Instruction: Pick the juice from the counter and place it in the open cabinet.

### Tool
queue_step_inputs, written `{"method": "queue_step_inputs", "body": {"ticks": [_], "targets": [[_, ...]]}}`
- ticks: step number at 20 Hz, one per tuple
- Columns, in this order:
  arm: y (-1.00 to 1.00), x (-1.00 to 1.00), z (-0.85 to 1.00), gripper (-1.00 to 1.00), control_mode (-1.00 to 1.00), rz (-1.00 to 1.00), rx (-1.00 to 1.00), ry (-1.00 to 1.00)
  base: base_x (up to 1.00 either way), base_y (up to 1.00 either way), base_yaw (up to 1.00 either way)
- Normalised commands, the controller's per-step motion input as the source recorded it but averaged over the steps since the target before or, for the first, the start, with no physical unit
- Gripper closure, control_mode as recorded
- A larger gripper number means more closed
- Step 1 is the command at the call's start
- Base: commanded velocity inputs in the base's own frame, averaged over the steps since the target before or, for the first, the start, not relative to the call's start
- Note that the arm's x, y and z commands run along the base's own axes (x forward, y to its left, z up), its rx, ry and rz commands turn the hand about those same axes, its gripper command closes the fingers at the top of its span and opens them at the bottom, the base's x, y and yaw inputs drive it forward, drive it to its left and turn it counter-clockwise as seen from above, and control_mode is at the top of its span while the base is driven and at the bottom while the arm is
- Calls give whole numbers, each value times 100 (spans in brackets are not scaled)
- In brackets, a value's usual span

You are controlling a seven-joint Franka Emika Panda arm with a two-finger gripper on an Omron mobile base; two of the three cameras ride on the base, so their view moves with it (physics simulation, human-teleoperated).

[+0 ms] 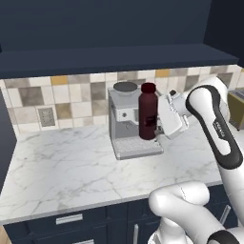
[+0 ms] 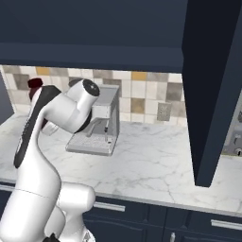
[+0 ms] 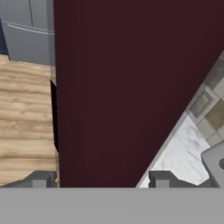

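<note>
Maroon juice point(image 3: 127, 87), pinched between the 2 fingers of the end effector point(image 3: 100, 178), hangs upright above the marble desk point(image 1: 62, 167) beside the coffee machine point(image 1: 125, 121), presumably lifted toward the open cabinet point(image 1: 109, 57) overhead.

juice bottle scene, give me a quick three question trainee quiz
1. True or false: the juice bottle lies flat on the marble counter.
2. What stands right behind the bottle? A) coffee machine B) kettle C) blender
3. What colour is the bottle's cap?

Key: 1 false, it is upright, held off the counter between the fingers of the gripper; 2 A; 3 red.
</note>
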Motion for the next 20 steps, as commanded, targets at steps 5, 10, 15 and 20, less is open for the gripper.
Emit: {"method": "queue_step_inputs", "body": {"ticks": [5, 10, 15, 20], "targets": [[-18, -21, 24, 100, -100, -19, 0, -3, 0, 0, 0], [-27, -2, 92, 100, -100, -54, 6, 12, 0, 0, 0], [-12, 0, 98, 100, -100, -65, 0, 3, 0, 0, 0], [-21, -3, 76, 100, -100, -70, 0, -1, 0, 0, 0]]}}
